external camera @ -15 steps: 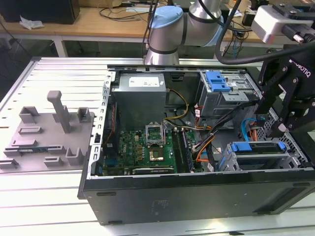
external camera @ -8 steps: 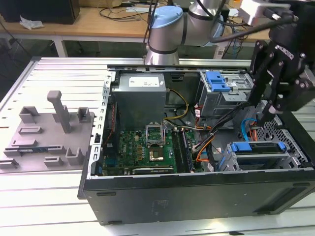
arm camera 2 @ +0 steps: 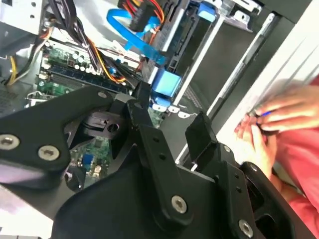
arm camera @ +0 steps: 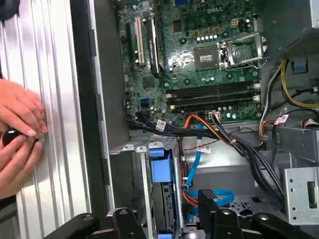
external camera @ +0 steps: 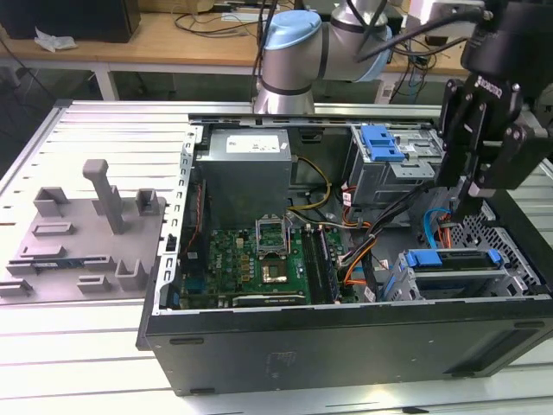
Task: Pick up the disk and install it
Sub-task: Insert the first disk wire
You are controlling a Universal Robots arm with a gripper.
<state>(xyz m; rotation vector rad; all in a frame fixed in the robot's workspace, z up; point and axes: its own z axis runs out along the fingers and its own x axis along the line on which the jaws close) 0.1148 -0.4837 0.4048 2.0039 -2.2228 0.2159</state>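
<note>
Slatted metal table (external camera: 69,363) carries an open computer case (external camera: 346,350) lying on its side, which takes up the middle and right of the exterior view. Behind the case, the robot arm (external camera: 294,52) stands at the upper middle of that view and reaches across to the upper right. Inside the case, a grey power box (external camera: 246,169) sits above the green circuit board (external camera: 251,259). At the exterior view's left, a grey plastic holder (external camera: 82,229) rests on the table just beside the case.

The gripper (external camera: 462,186) (arm camera 2: 170,107) (arm camera: 164,206) hangs at the right of the exterior view, over the drive cage (external camera: 393,285) in the case's lower right corner. Both wrist views show its jaws spread wide, with nothing held and nothing touched.

The disk (external camera: 454,277) (arm camera: 160,170) lies right below the gripper, apart from it. It is slotted into that cage with its blue bracket uppermost. It looks fully seated, though the cage walls hide most of it. A thin blue cable (arm camera: 194,169) runs just beside it.

A person's hands (arm camera: 17,132) (arm camera 2: 279,117) rest on the table outside the case wall, pinching something small and dark.
</note>
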